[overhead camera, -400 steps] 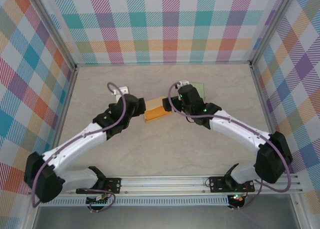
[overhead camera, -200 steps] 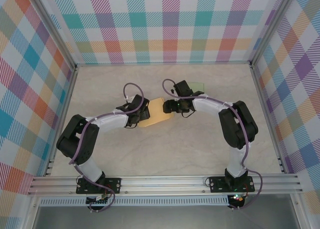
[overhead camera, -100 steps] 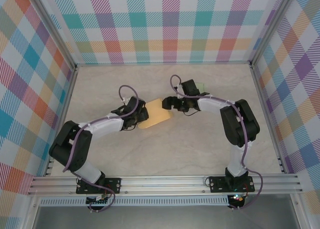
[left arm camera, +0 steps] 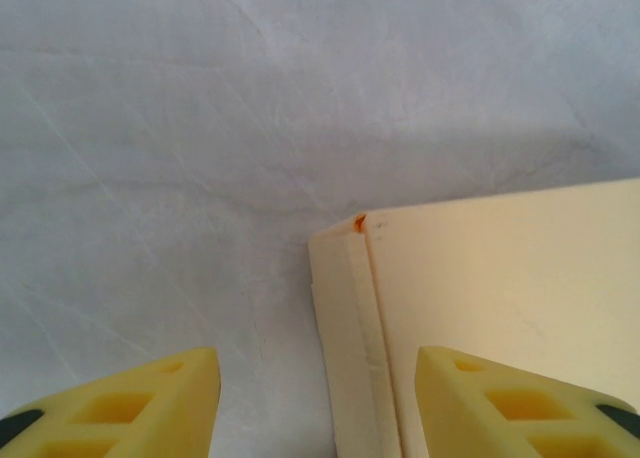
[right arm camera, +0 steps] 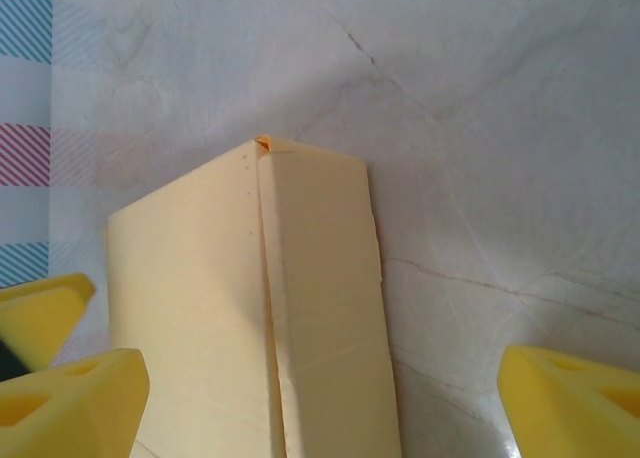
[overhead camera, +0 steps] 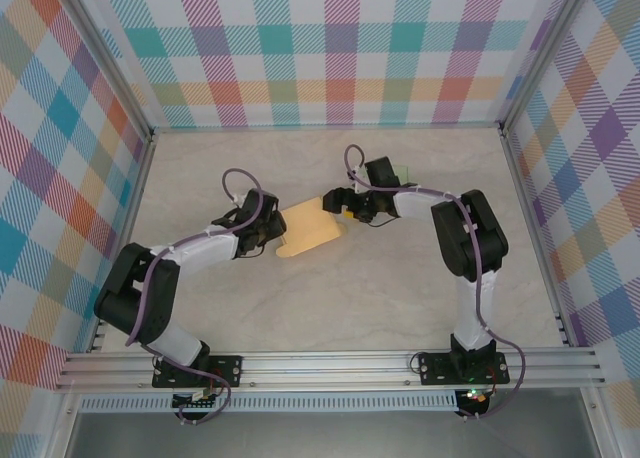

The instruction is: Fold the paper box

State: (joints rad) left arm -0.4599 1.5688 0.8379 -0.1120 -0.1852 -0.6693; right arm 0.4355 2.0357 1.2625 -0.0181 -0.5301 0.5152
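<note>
Partly hidden under both wrists, the paper box (overhead camera: 312, 228) lies near the middle of the worktop (overhead camera: 330, 318), a little toward its far edge. Its two ends run under the arms in the overhead view. It is smooth cream card with creased folds and an orange speck at one corner. The left pincer (overhead camera: 270, 236) stands open at the box's left end, a folded edge between its blocky yellow fingers (left arm camera: 150, 408), one clear of the card. The right pincer (overhead camera: 338, 204) gapes wide at the right end. A pale green scrap (overhead camera: 402, 170) behind the right arm is too covered to identify. The worktop looks like veined beige stone, and checked walls (overhead camera: 330, 58) surround it.
</note>
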